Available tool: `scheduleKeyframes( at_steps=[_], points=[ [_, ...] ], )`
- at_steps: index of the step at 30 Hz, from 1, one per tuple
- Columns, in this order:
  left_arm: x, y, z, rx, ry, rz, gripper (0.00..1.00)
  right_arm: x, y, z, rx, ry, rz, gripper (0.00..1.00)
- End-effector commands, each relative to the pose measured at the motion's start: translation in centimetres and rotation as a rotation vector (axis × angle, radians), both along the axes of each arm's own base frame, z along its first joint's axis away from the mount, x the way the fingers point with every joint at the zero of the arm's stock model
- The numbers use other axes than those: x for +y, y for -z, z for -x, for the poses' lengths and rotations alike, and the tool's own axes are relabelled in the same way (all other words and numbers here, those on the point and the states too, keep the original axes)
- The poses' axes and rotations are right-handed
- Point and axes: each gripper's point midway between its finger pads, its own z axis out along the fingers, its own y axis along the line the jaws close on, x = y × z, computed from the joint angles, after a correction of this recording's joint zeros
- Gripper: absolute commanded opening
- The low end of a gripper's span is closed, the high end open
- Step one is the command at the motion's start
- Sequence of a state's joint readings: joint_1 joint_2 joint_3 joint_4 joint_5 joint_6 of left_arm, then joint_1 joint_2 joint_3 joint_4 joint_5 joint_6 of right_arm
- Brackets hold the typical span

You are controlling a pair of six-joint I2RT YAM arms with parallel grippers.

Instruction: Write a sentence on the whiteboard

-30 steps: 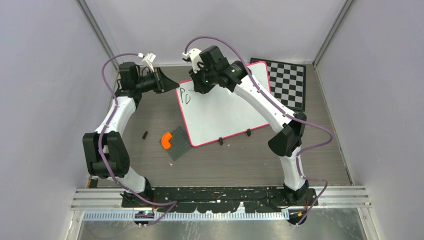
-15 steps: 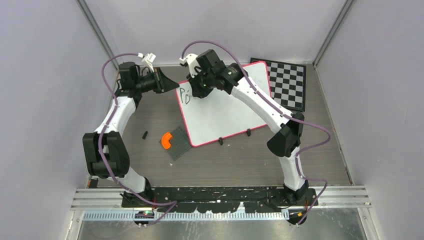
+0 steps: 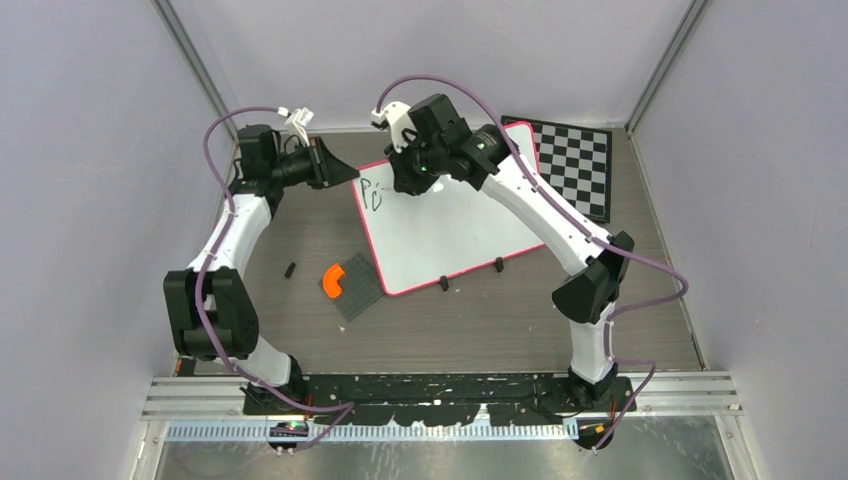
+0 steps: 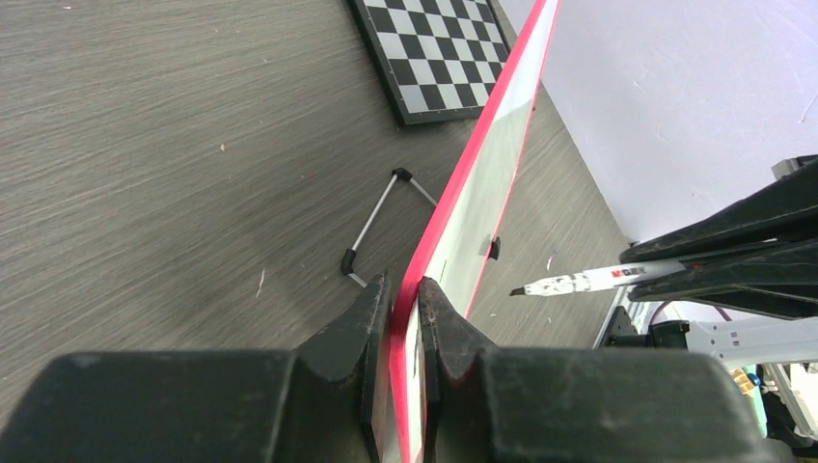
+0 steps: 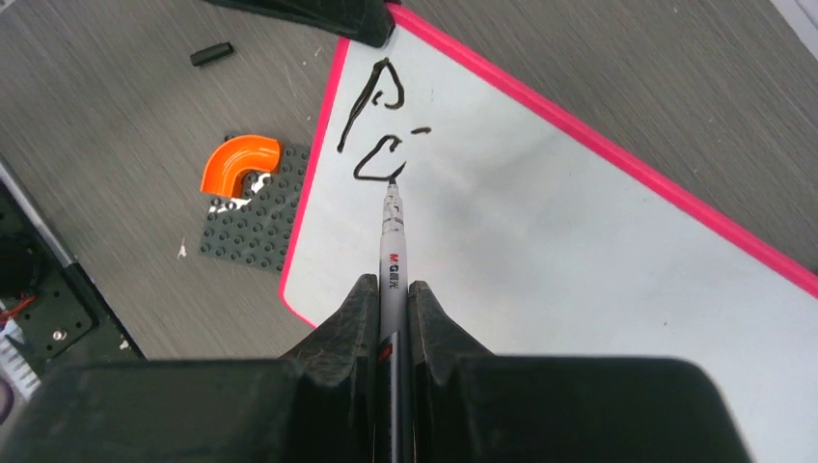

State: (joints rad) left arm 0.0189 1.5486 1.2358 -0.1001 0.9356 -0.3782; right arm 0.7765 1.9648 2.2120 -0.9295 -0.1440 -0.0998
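Observation:
The whiteboard, white with a red-pink rim, lies tilted on the table. My left gripper is shut on its far left corner, and the rim runs between the closed jaws of the left gripper. My right gripper is shut on a white marker above the board's upper left part. The sentence is a "P" and one curved letter. The marker's tip is in the air near the end of that curve. In the left wrist view the marker stands a little off the board face.
A chessboard lies at the board's far right. A dark grey studded plate with an orange curved piece sits at the board's near left corner. A small black cap lies left of it. Walls enclose the table.
The right gripper with the marker swung slightly left, then back right, and its elbow moved outward to the right. The second letter has changed shape and gained a small dash. The left arm stayed still.

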Motion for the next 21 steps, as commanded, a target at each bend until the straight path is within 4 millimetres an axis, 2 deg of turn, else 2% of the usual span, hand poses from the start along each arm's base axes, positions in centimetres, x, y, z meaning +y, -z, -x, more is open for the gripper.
scheduleKeyframes(
  at_steps=[1,5,9,10,13,16,19,21],
  points=[
    [-0.1,-1.7,1.1,-0.037,0.019,-0.025,0.00,-1.8,-4.0,2.0,-0.029,-0.035,-0.071,0.00],
    [-0.3,-1.7,1.5,-0.043,0.036,-0.042,0.00,-2.5,-5.1,3.1,0.077,-0.082,-0.187,0.00],
    [-0.3,-1.8,1.8,-0.040,0.050,-0.049,0.00,-4.2,-6.0,0.7,0.205,-0.004,-0.337,0.00],
    [-1.2,-1.8,2.1,-0.041,0.074,-0.053,0.00,-4.4,-6.4,0.3,0.230,0.003,-0.380,0.00],
    [-1.8,-1.8,2.5,-0.039,0.098,-0.066,0.00,-5.5,-7.3,-1.8,0.162,0.089,-0.392,0.00],
    [-2.1,-2.0,2.5,-0.035,0.104,-0.074,0.00,-6.4,-7.7,-2.6,0.017,0.168,-0.268,0.00],
    [-2.3,-2.2,2.5,-0.036,0.105,-0.084,0.00,-6.9,-8.1,-3.4,-0.043,0.235,-0.252,0.00],
    [-2.4,-2.3,2.5,-0.035,0.106,-0.090,0.00,-7.4,-7.6,-4.0,-0.053,0.282,-0.252,0.00]
  ],
)
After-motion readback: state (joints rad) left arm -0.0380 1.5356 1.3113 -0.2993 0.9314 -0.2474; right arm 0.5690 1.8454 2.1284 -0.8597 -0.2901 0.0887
